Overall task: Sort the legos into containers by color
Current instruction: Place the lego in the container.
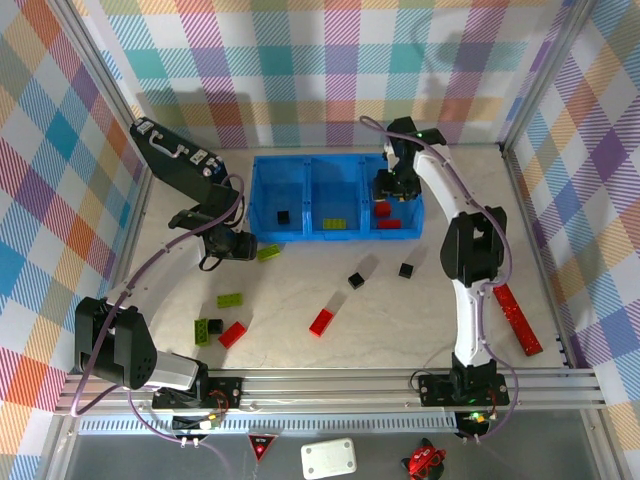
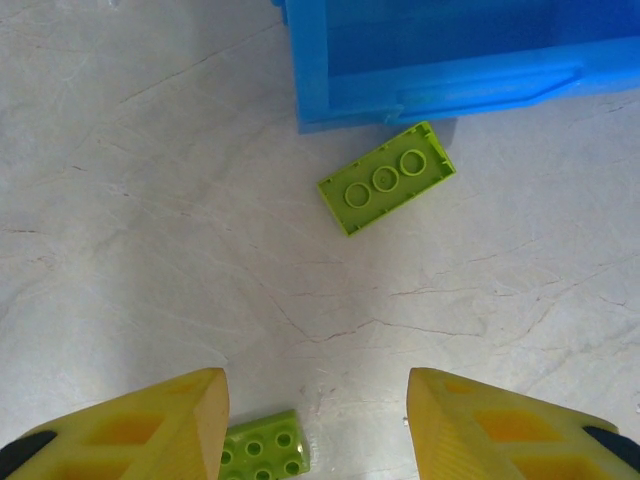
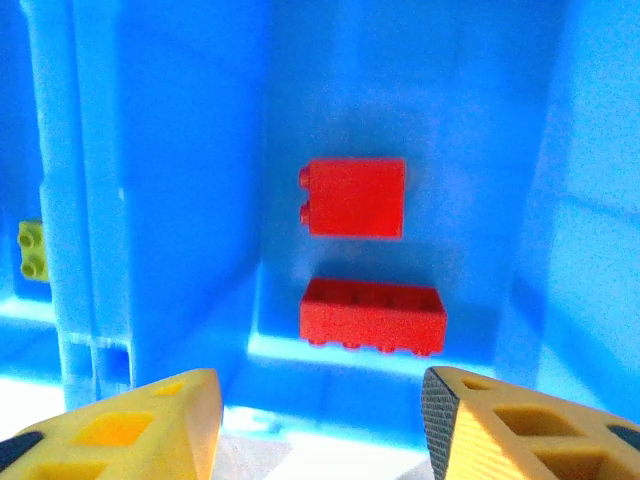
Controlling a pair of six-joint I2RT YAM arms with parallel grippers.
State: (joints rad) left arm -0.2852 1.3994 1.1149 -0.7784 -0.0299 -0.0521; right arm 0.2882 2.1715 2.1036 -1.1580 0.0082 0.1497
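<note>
The blue tray (image 1: pixel 308 162) has three compartments. Its left one holds a black lego (image 1: pixel 284 216), its middle one a lime lego (image 1: pixel 337 223), and its right one two red legos (image 3: pixel 355 197) (image 3: pixel 372 315). My right gripper (image 1: pixel 388 192) (image 3: pixel 320 420) hangs open over the right compartment with nothing between its fingers. My left gripper (image 1: pixel 248 248) (image 2: pixel 318 420) is open over the table, just in front of the tray's left corner (image 2: pixel 320 90). A lime lego (image 2: pixel 386 178) lies ahead of it by that corner, and another lime lego (image 2: pixel 262 452) lies beside its left finger (image 2: pixel 150 425).
Loose on the table are a lime lego (image 1: pixel 230 299), a lime and black pair (image 1: pixel 208 330), red legos (image 1: pixel 233 334) (image 1: pixel 322 321) and black legos (image 1: pixel 356 280) (image 1: pixel 406 270). A red glittery stick (image 1: pixel 518 318) lies at the right, and a black case (image 1: pixel 175 160) at the back left.
</note>
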